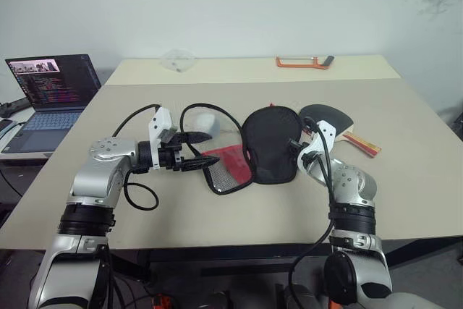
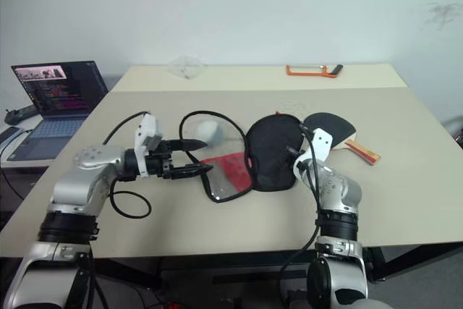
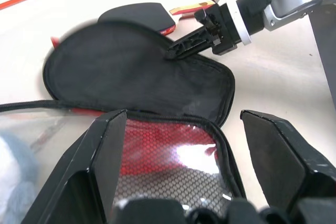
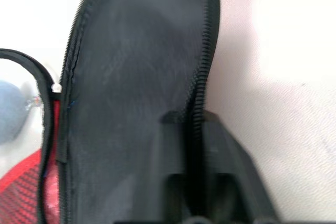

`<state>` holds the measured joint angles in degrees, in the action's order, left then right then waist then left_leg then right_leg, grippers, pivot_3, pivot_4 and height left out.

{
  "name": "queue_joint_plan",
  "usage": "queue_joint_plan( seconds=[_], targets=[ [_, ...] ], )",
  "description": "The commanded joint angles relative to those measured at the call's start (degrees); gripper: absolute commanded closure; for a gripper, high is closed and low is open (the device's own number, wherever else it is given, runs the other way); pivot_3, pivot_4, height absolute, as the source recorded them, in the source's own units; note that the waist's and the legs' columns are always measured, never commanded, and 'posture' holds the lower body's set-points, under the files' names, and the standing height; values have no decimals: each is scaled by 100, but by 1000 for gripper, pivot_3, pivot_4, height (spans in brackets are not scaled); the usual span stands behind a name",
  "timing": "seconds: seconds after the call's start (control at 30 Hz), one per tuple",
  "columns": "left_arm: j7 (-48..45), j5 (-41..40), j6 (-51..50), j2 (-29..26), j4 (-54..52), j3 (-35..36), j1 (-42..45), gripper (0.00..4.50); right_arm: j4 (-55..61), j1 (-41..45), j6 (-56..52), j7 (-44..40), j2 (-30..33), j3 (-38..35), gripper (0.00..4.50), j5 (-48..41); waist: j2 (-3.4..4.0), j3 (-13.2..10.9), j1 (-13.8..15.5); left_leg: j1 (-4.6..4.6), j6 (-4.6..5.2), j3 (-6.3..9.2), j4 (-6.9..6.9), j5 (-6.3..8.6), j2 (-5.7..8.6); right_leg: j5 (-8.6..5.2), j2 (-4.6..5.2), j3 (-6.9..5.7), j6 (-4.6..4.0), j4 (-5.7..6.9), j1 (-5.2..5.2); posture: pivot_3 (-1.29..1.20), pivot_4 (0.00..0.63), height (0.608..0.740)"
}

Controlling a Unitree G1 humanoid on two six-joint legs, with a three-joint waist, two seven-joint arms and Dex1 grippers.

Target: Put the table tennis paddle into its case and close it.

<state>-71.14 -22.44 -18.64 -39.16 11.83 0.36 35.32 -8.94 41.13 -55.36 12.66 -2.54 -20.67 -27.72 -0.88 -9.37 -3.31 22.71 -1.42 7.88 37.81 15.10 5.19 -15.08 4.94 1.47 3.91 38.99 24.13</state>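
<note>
The case lies unzipped and spread flat mid-table: its black half (image 1: 271, 142) is on the right, its red mesh half (image 1: 230, 166) on the left. Behind the black half lies the table tennis paddle (image 1: 327, 116), black face up, with its striped handle (image 1: 362, 143) pointing right. My left gripper (image 1: 201, 151) is open, its fingers (image 3: 100, 150) standing either side of the red mesh half's edge (image 3: 173, 150). My right gripper (image 1: 302, 148) is at the zippered right edge (image 4: 202, 77) of the black half, and the zip line runs along it.
A pale round object (image 1: 205, 124) lies just behind the left gripper. An open laptop (image 1: 52, 92) sits on a side desk at the left. On the rear table are an orange-framed saw (image 1: 304, 61) and a clear plastic piece (image 1: 177, 59).
</note>
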Motion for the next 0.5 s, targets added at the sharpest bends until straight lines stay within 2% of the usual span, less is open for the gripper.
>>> queue_joint_plan(
  seconds=[0.03, 0.13, 0.23, 0.27, 0.3, 0.4, 0.5],
  targets=[
    [66, -51, -45, -4, -248, 57, 125, 733, 160, 79, 147, -240, 204, 246, 2579, 117, 0, 0, -1, 0, 0, -1, 0, 0, 0, 0, 0, 0, 0, 0, 0, 0, 150, 740],
    [81, -49, -44, 4, -263, 61, 107, 733, 389, -21, 127, -630, 639, 768, 1553, 405, 0, 0, 0, 0, 1, -3, 0, 0, 0, 0, -1, 1, 0, 0, 0, 0, 150, 740],
    [78, -40, 7, 6, -259, 78, 57, 733, 821, -157, 147, -1489, 1527, 1420, 418, 619, 0, 0, 2, 1, 1, -3, 1, 0, 1, -1, 0, 1, 1, -3, 0, 0, 150, 740],
    [72, -43, 20, 4, -260, 86, 41, 733, 944, -179, 146, -1718, 1725, 1509, 189, 593, 0, 0, 3, 1, 1, -4, 1, 0, 1, -1, 0, 0, 2, -3, -1, 0, 150, 740],
    [57, -60, 27, 3, -275, 98, 19, 733, 1096, -202, 129, -2080, 2035, 1616, 40, 546, 0, -1, 5, 3, 2, -4, 2, 0, 2, -1, 0, -1, 2, -4, -1, 0, 150, 740],
    [19, -103, 42, 3, -317, 121, -20, 733, 1281, -217, 112, -2809, 2715, 1591, 40, 434, -1, -2, 9, 4, 4, -5, 2, 1, 1, -2, 0, -2, 4, -7, -2, 0, 150, 740],
    [14, -166, 15, 46, -376, 134, -9, 733, 937, -205, 586, -3458, 3489, 1677, 40, 739, -3, -3, 11, 2, 6, -7, 2, 1, 0, -2, -1, -4, 4, -8, -6, 0, 150, 740]
  ],
)
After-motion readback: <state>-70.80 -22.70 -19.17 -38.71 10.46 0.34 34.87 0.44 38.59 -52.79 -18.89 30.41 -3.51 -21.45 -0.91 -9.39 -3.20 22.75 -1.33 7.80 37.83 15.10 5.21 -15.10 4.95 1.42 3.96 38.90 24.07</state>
